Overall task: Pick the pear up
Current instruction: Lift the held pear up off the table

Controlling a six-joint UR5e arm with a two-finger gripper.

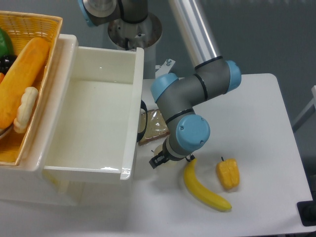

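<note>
While the gripper [159, 160] sits low on the table [261, 103], its opening hidden, the pear [169, 162] peeks out at its nine o'clock; whether it is grasped is unclear, and lifting remains.

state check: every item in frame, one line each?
Gripper: low over the table beside the bin, mostly hidden by the wrist; fingers not readable.
Pear: almost fully hidden under the wrist; grasp cannot be told.
Banana: lying flat on the table, free.
Yellow pepper: on the table, right of the banana, untouched.
White bin: open, nothing visible inside.
Basket: holds food.
</note>
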